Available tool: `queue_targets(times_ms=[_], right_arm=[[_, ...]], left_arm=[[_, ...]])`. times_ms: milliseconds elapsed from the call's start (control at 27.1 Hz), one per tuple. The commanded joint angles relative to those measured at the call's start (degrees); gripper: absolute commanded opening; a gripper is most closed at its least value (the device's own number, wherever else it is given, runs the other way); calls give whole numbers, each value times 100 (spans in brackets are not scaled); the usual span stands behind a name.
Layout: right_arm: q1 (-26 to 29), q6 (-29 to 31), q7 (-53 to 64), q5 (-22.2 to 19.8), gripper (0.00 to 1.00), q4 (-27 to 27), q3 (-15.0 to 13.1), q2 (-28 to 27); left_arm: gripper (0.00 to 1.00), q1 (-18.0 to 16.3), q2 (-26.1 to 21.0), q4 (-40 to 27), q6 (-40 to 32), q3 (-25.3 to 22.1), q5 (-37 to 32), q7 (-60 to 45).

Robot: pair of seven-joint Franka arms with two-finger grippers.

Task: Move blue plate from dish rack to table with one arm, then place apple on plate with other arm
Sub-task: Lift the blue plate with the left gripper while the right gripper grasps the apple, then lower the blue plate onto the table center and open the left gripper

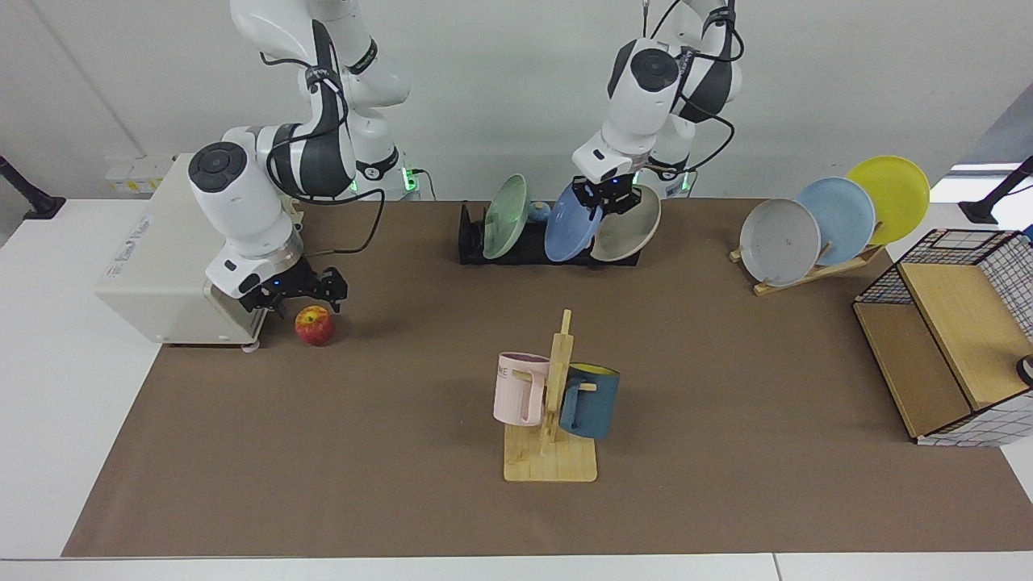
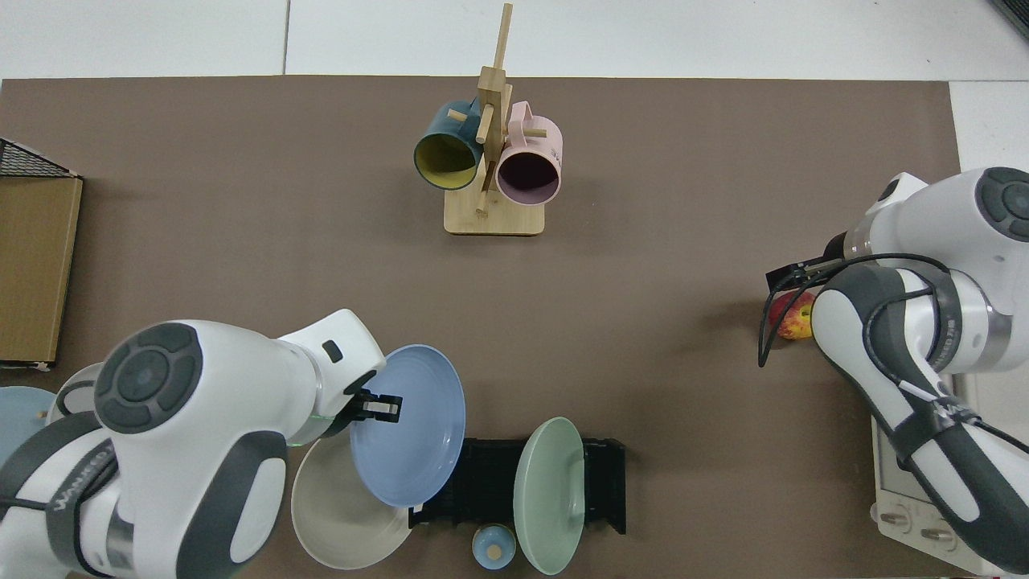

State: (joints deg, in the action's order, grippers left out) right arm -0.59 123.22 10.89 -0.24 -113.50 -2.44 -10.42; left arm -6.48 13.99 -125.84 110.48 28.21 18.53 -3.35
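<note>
The left gripper (image 1: 607, 196) is pinching the upper rim of the blue plate (image 1: 571, 232), its fingers pressed on the edge. The plate is tilted and raised over the dish rack (image 1: 516, 242), between the green plate (image 1: 505, 217) and the beige plate (image 1: 625, 223), which are both in the rack. In the top view the blue plate (image 2: 408, 425) overlaps the end of the rack (image 2: 599, 486) and the left gripper (image 2: 378, 407) holds it at the rim. The left arm bends down from above, with the wrist pointing down to the plate.

The right gripper (image 1: 300, 295) is spread open, just above and behind the apple (image 1: 315, 325); whether it touches the apple I cannot tell. The apple lies on the table (image 1: 726, 363) beside the white oven (image 1: 161, 266). The right arm is folded low, with its elbow high and its wrist turned down to the apple
</note>
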Motion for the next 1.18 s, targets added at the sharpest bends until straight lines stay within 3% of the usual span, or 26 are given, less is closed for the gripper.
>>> queue_targets(times_ms=[0,258,406,591,775,960,1145], right_arm=[[182,246,212,-73,100,-365,42,-30],[173,369,203,-64,100,-638,51,-91],[182,562,221,-64,100,-691,51,-205],[200,931,256,-64,100,-691,42,-399],[209,932,300,-64,100,-709,51,-417],[217,905,344,-64,100,-753,42,-408],[314,844,432,-64,100,-814,51,-373]], left_arm=[[0,-47,-511,359,261,-280,80,71],[0,-11,-1275,359,1413,-395,1142,431],[0,-20,-1522,359,1573,-387,1520,668],[0,-20,-1767,280,1993,-395,2461,1345],[0,-20,-2093,271,2214,-369,2769,1811],[0,15,-2646,271,2934,-176,3086,2136],[0,59,-2726,280,3145,-97,3034,2251]])
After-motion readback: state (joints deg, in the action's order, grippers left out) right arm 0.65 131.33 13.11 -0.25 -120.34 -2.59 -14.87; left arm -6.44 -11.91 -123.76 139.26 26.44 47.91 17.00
